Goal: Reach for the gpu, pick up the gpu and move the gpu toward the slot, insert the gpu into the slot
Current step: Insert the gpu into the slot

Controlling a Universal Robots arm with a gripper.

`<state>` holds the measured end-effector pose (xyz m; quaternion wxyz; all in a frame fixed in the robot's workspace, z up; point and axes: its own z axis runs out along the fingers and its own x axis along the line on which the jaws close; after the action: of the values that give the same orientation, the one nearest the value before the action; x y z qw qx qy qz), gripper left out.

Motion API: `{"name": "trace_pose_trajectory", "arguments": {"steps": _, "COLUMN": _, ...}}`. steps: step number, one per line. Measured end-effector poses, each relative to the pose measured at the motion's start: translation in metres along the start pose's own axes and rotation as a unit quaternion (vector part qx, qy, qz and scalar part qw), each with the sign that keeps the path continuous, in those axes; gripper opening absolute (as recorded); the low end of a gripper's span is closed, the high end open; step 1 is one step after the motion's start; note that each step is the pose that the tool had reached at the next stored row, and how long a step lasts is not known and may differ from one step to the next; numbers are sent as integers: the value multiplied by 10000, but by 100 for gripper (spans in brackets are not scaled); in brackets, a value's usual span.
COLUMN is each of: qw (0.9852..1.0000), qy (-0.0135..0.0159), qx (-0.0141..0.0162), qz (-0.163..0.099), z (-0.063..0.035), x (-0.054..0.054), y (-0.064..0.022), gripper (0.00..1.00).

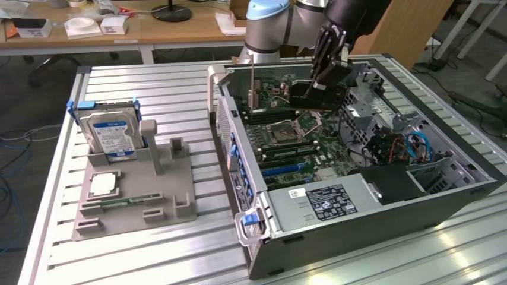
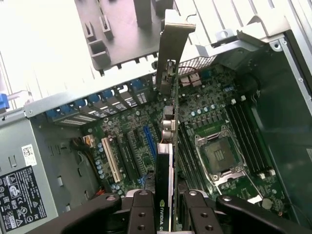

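Exterior and wrist views, one Universal Robots arm at work over an open computer case [image 1: 443, 202] on a slatted aluminium table [image 1: 158, 83].

The gripper [image 1: 321, 80] [image 2: 168, 217] hung over the case at about twelve o'clock from the bare processor socket [image 1: 281, 127] [image 2: 219, 158]. Its two black fingers [image 2: 141, 214] pinched the gpu [image 1: 310, 95] [image 2: 165, 165] from both faces. The card stood on edge above the motherboard [image 1: 309, 148], its silvery bracket [image 2: 174, 44] short of the case's rear wall. Whether its lower edge had met a slot could not be told.

Close around the card, from the wrist view, lay one white expansion slot [image 2: 111, 158], one blue slot [image 2: 150, 139], the one socket and a bank of memory slots [image 2: 246, 131]. In the exterior view, the power supply [image 1: 325, 199] sat at six o'clock from the socket. A loop of blue cable [image 1: 416, 145] lay at three o'clock.

Well apart, at nine o'clock from the case, a grey fixture [image 1: 166, 196] carried three parts. These were one blue-labelled hard drive [image 1: 111, 133] standing upright, one processor chip [image 1: 103, 184] lying flat, and one green memory stick [image 1: 119, 203] at about four o'clock of the chip.

A wooden desk [image 1: 182, 29] stood beyond the table at eleven o'clock.
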<state>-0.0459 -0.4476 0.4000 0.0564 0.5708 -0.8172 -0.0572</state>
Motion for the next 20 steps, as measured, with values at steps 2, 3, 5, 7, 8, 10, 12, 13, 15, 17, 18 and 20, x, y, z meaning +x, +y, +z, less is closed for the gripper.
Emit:
{"name": "trace_pose_trajectory", "arguments": {"steps": 2, "qw": 9999, "qy": 28, "qx": -4, "qz": -155, "z": 28, "x": -1, "y": -5, "gripper": 27}}
{"name": "trace_pose_trajectory", "arguments": {"steps": 3, "qw": 9997, "qy": 39, "qx": -4, "qz": -225, "z": 40, "x": -2, "y": -8, "gripper": 27}}
{"name": "trace_pose_trajectory", "arguments": {"steps": 5, "qw": 9994, "qy": 58, "qx": -8, "qz": -333, "z": 67, "x": -3, "y": -16, "gripper": 27}}
{"name": "trace_pose_trajectory", "arguments": {"steps": 7, "qw": 9991, "qy": 78, "qx": -17, "qz": -427, "z": 95, "x": -7, "y": -29, "gripper": 27}}
{"name": "trace_pose_trajectory", "arguments": {"steps": 8, "qw": 9988, "qy": 87, "qx": -21, "qz": -475, "z": 109, "x": -9, "y": -36, "gripper": 27}}
{"name": "trace_pose_trajectory", "arguments": {"steps": 10, "qw": 9982, "qy": 110, "qx": -27, "qz": -588, "z": 135, "x": -12, "y": -46, "gripper": 27}}
{"name": "trace_pose_trajectory", "arguments": {"steps": 12, "qw": 9974, "qy": 130, "qx": -33, "qz": -705, "z": 163, "x": -15, "y": -55, "gripper": 27}}
{"name": "trace_pose_trajectory", "arguments": {"steps": 13, "qw": 9969, "qy": 142, "qx": -35, "qz": -770, "z": 178, "x": -15, "y": -57, "gripper": 27}}
{"name": "trace_pose_trajectory", "arguments": {"steps": 15, "qw": 9957, "qy": 167, "qx": -38, "qz": -907, "z": 210, "x": -17, "y": -65, "gripper": 27}}
{"name": "trace_pose_trajectory", "arguments": {"steps": 17, "qw": 9947, "qy": 188, "qx": -47, "qz": -1008, "z": 245, "x": -18, "y": -72, "gripper": 27}}
{"name": "trace_pose_trajectory", "arguments": {"steps": 18, "qw": 9944, "qy": 194, "qx": -51, "qz": -1039, "z": 263, "x": -16, "y": -77, "gripper": 27}}
{"name": "trace_pose_trajectory", "arguments": {"steps": 20, "qw": 9941, "qy": 200, "qx": -60, "qz": -1065, "z": 298, "x": -1, "y": -88, "gripper": 27}}
